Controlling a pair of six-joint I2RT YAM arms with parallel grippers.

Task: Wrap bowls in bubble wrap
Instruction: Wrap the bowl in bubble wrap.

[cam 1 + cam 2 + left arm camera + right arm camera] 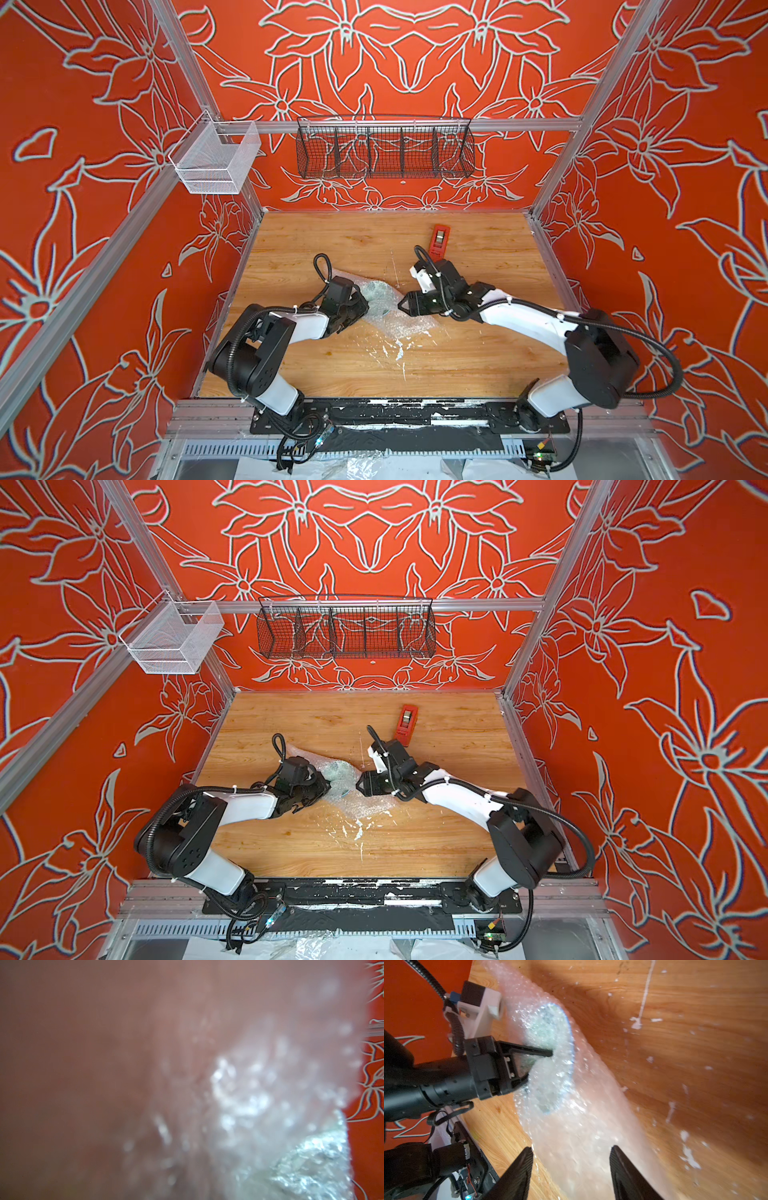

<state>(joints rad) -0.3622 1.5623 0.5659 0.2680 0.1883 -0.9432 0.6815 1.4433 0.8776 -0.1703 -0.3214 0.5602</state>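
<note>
The bowl point(376, 291) point(338, 771), white with green leaves, stands tilted on its edge at the table's middle, swathed in the bubble wrap point(403, 326) point(361, 808). In the right wrist view the bowl point(550, 1028) shows through the bubble wrap point(581, 1126). My left gripper point(363, 305) point(328, 787) is at the bowl's left side, shut, its tip point(550, 1052) pinching wrap by the rim. Blurred wrap point(249, 1095) fills the left wrist view and hides the jaws. My right gripper point(401, 305) point(571, 1159) stands open just right of the bundle, wrap lying loose between its fingers.
A red tape dispenser point(439, 241) point(406, 724) lies on the wooden table behind the right arm. A black wire basket point(384, 151) hangs on the back rail and a white mesh basket point(216, 160) on the left rail. White scuffs mark the table point(399, 353) in front of the wrap.
</note>
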